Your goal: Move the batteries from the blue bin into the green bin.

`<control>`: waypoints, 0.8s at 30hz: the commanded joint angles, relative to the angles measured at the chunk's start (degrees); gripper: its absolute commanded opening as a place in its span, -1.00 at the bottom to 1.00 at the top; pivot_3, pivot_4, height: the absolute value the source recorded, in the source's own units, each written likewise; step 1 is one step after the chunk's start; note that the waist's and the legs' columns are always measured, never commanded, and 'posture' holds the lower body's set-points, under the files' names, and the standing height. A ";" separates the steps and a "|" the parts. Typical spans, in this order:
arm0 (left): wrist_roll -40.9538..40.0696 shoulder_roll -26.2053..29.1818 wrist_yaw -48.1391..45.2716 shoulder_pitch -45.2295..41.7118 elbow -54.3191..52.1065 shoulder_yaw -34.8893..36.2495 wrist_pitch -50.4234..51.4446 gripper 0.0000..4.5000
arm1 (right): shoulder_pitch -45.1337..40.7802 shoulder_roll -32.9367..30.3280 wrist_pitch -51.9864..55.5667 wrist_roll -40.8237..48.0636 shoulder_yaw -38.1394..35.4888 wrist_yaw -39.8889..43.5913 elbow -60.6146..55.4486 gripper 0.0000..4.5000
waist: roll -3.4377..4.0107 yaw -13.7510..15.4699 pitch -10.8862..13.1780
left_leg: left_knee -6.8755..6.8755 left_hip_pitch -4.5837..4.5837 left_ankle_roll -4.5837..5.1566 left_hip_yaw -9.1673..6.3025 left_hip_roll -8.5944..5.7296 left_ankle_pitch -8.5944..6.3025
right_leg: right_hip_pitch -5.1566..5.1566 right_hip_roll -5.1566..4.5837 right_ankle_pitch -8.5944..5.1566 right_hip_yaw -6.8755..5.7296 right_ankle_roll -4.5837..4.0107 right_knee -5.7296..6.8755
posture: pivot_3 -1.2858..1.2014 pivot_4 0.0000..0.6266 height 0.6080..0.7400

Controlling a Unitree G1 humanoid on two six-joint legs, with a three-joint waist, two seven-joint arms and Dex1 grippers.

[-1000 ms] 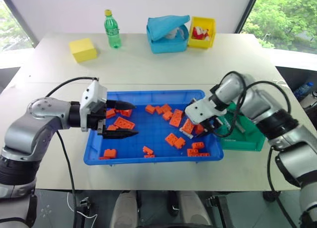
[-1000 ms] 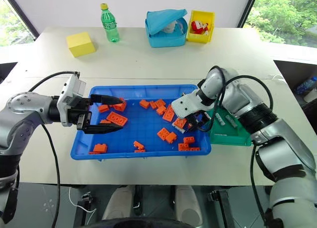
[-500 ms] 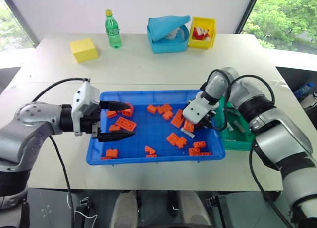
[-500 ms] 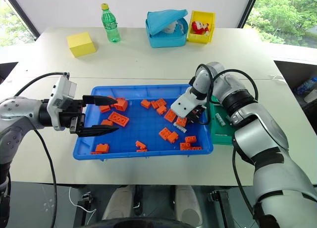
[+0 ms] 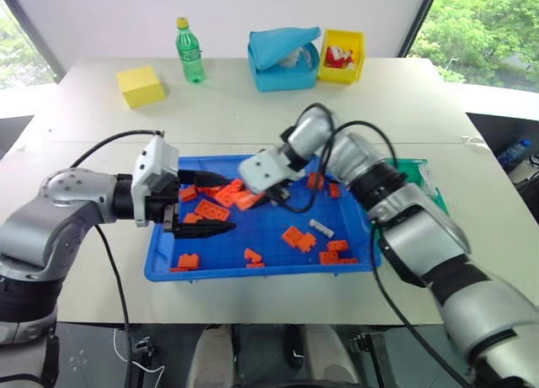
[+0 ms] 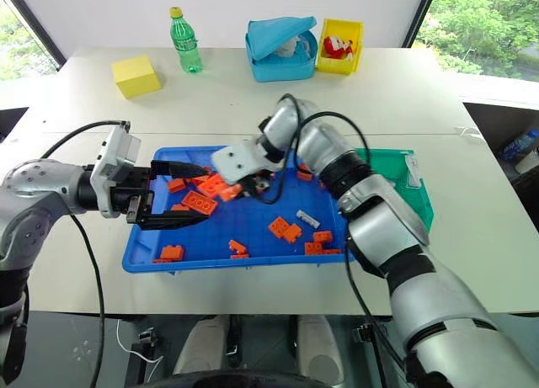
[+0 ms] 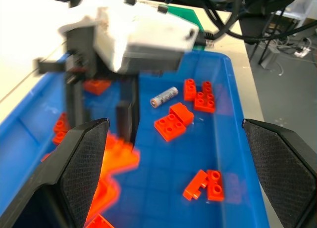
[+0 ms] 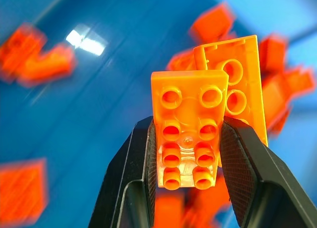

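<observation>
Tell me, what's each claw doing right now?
Left claw open, hovering in blue bin. Right claw shut on orange bricks, not a battery. One battery lies loose among bricks.

Bright window daylight; wrist views motion-blurred; glare on the blue bin (image 8: 84, 40).

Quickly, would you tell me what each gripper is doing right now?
Left gripper: open, empty.
Right gripper: shut on orange bricks.
</observation>
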 commanded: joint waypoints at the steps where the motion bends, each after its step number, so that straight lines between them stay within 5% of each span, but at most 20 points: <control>1: 0.39 0.36 -1.02 -1.91 0.53 0.15 -1.65 1.00 | 1.01 0.70 5.53 -0.40 -1.25 -1.60 -4.54 -0.15 | -0.01 0.06 -0.01 | 0.01 0.00 0.00 0.00 -0.01 0.00 | 0.01 -0.02 0.00 0.00 0.00 -0.01 | 0.03 -0.52 0.93; 6: 0.74 0.38 -1.98 -2.64 1.61 -0.32 -2.14 1.00 | 3.93 -3.34 15.35 0.37 -2.71 0.22 -15.16 0.87 | -0.01 -0.15 0.00 | 0.01 -0.02 0.00 -0.01 -0.01 0.00 | -0.02 -0.01 0.00 -0.01 0.00 -0.01 | 0.03 -0.52 0.93; 16: 2.15 -1.08 -3.13 -3.92 3.67 -2.22 -3.56 1.00 | 15.60 -24.67 38.14 -0.14 -7.96 3.41 -41.47 0.94 | -0.02 -0.50 -0.01 | 0.00 -0.04 0.00 -0.01 -0.02 0.00 | -0.04 0.04 0.00 0.00 0.01 -0.09 | 0.03 -0.52 0.93; 20: 2.58 -1.60 -4.20 -5.09 4.86 -3.01 -3.75 1.00 | 19.73 -27.27 50.57 2.15 -11.21 1.65 -49.25 0.34 | -0.01 -0.48 -0.01 | -0.04 0.03 0.00 -0.04 0.03 0.00 | -0.08 0.13 -0.02 0.03 -0.02 -0.02 | 0.03 -0.52 0.93; 23: 3.14 -2.00 -5.11 -6.41 6.24 -3.91 -4.26 1.00 | 22.38 -28.75 56.95 2.89 -11.74 -0.51 -53.63 -0.37 | -0.02 -0.14 -0.01 | -0.03 0.03 0.01 -0.03 0.01 0.00 | -0.05 0.09 -0.02 0.02 -0.03 -0.03 | 0.03 -0.52 0.93; 24: 3.31 -2.26 -5.43 -7.15 6.88 -4.35 -4.43 1.00 | 23.26 -29.01 59.96 3.67 -11.90 -1.03 -55.37 -0.37 | -0.02 -0.12 -0.01 | -0.03 0.03 0.01 -0.01 0.00 0.00 | -0.03 0.06 -0.02 0.02 -0.02 -0.04 | 0.03 -0.52 0.93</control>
